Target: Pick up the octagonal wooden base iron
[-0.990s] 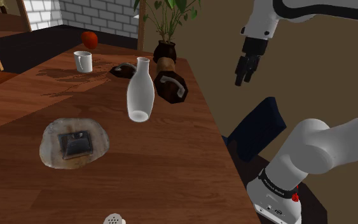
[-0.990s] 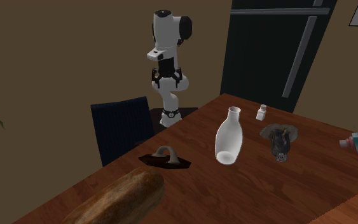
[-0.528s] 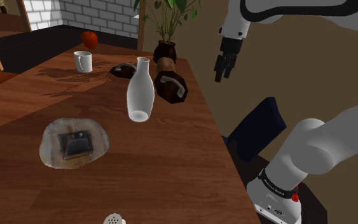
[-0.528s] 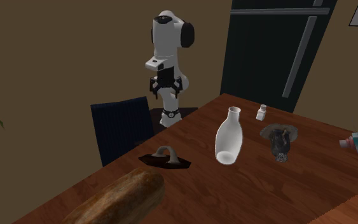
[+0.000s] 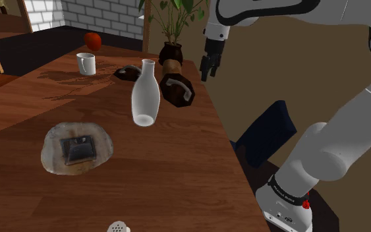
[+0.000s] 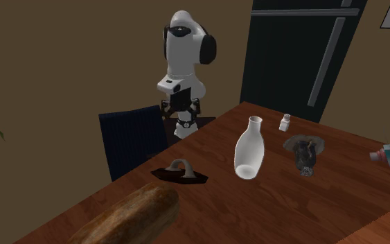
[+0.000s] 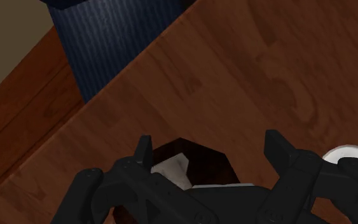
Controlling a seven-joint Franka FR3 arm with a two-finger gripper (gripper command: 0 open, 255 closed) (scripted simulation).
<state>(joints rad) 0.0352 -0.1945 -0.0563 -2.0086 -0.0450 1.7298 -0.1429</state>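
Shoulder view along table (image 5: 177,171), second exterior facing arm (image 6: 184,48) — wrist close above it

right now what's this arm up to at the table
The white arm is going for the iron, the piece with a dark octagonal base and a curved grey handle. It sits on the wooden table near the edge by the blue chair, beside a white vase. The black gripper hovers in the air above the iron, fingers apart, holding nothing. The iron is not yet touched.
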